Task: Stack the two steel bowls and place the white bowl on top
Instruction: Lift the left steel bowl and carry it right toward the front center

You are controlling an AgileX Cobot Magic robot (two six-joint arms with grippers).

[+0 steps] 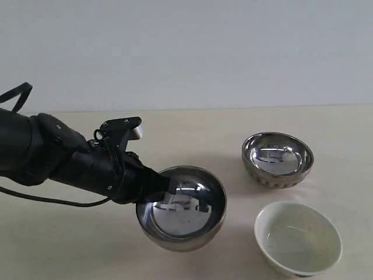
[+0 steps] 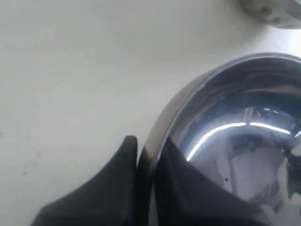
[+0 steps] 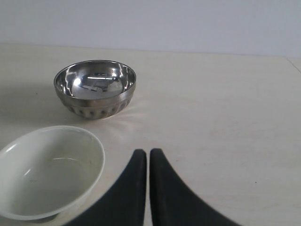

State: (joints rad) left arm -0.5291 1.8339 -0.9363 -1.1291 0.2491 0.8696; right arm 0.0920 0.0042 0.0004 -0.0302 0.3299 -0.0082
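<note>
While the left end effector is clamped on the rim of the smooth bowl, one finger inside the wall and one outside, the step in hand looks to be carrying that bowl to the ribbed bowl and nesting it there. In the exterior view the smooth bowl hangs tipped, mouth toward the camera, well apart from the ribbed bowl, to its left and nearer the camera; I cannot tell whether its base is clear of the table. The white bowl stands upright and empty just beside the ribbed bowl on the camera side, so the carry should probably come in from the ribbed bowl's left, not across that ceramic. A thin pinch on mirror steel will likely slip or swing (the weight hangs off one edge), so a slow move makes sense. Levelling the bowl before the descent and centring it over the ribbed bowl's mouth would let the walls seat evenly. The outside finger may meet the ribbed bowl's rim, so I would lower the far edge in first and part the fingers only once the bowl is borne from below. The ribbed bowl could slide if nudged sideways, which favours a straight-down approach. Away from the ribbed bowl, the right end effector has its fingers together on nothing.
</note>
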